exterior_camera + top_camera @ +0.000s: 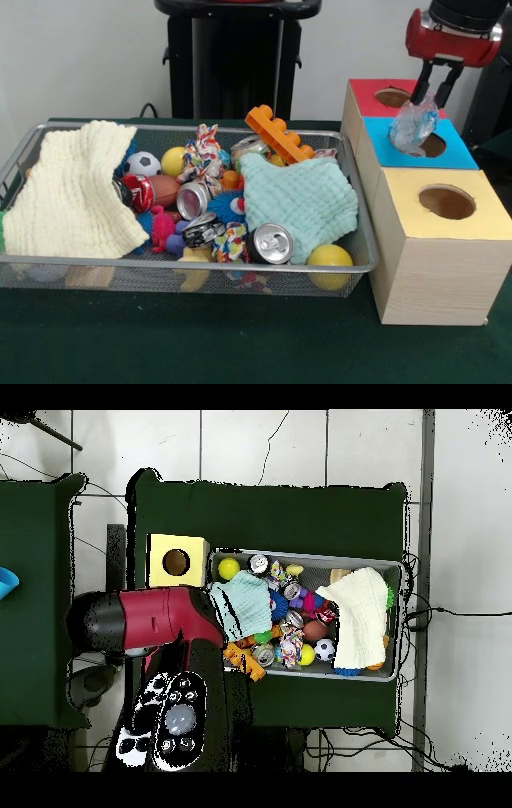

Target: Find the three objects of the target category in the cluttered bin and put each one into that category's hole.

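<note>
Green felt table point(240, 352) | fingers point(432, 86) pinch crinkly clear bottle point(414, 126) | above round hole point(432, 146)

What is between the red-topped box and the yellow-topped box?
In the front view, the blue-topped box stands between them, touching both. The gripper holds a clear plastic bottle over its hole.

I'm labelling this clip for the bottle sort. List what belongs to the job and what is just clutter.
Job:
- red-and-black gripper, shut on clear crinkled plastic bottle
- round hole of the blue-topped wooden box
- silver wire-mesh bin

Clutter:
- cream knitted cloth
- mint knitted cloth
- shiny silver can
- yellow ball
- orange toy brick
- red-topped box
- yellow-topped box
</note>
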Action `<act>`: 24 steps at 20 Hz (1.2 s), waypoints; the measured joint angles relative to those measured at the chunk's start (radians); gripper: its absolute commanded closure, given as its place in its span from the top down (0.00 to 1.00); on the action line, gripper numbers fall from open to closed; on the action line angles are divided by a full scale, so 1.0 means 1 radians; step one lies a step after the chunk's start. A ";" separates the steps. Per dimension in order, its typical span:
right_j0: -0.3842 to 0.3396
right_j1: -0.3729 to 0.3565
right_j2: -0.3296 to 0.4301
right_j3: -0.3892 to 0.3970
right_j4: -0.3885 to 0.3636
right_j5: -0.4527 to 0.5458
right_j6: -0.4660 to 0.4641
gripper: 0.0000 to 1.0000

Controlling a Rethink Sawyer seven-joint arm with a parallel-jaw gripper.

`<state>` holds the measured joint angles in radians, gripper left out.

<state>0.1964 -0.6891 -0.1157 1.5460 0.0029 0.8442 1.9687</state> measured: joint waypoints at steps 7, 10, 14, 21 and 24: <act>0.002 0.003 0.000 0.000 0.003 0.000 0.000 0.00; 0.003 0.006 0.000 0.000 0.010 0.000 0.000 0.00; 0.008 0.014 0.000 0.000 0.022 0.000 0.000 0.00; 0.020 0.024 0.000 0.000 0.041 0.000 0.000 0.00; 0.025 0.026 0.000 0.000 0.049 0.000 0.000 0.00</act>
<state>0.2215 -0.6634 -0.1160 1.5459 0.0523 0.8442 1.9687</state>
